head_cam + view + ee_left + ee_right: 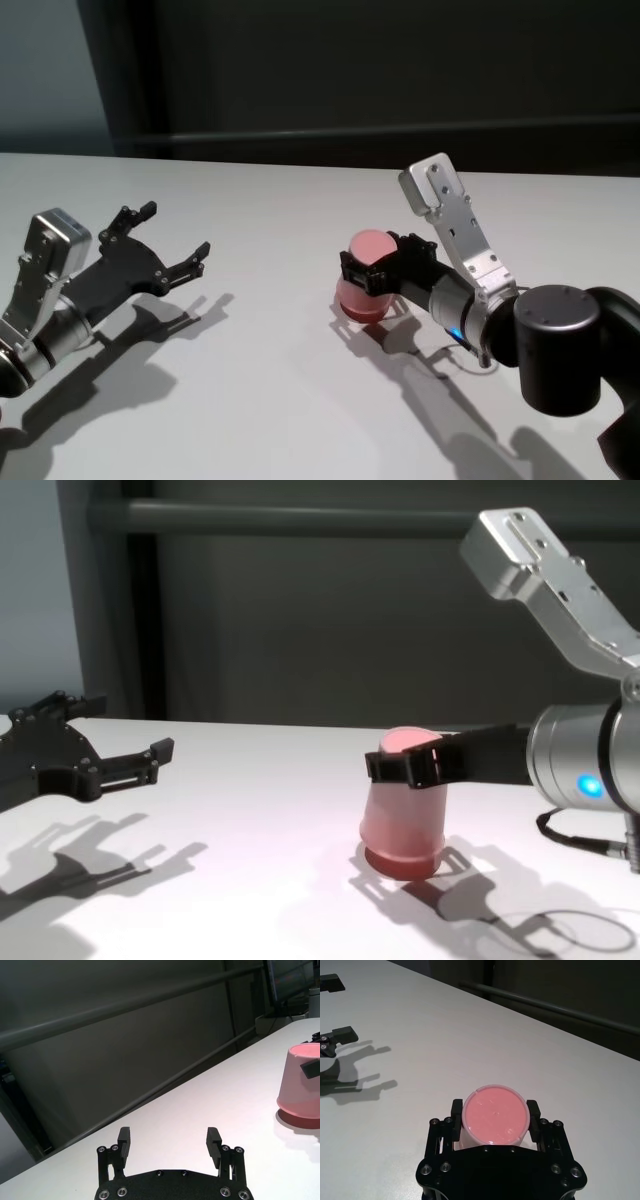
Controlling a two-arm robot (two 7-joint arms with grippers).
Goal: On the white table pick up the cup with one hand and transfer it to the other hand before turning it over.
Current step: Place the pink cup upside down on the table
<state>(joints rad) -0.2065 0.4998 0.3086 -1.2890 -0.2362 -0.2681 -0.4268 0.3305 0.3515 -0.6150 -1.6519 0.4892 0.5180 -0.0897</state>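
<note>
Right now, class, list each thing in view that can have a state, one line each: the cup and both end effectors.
Cup: upside down just above the white table, flat base up, wide rim down, gripped near the base.
Right end effector: shut on the cup, one finger on each side.
Left end effector: open, holding nothing, low over the table and apart from the cup.

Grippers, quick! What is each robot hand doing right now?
Left gripper: open, empty, off to the left.
Right gripper: shut on the upside-down cup just above the white table.
</note>
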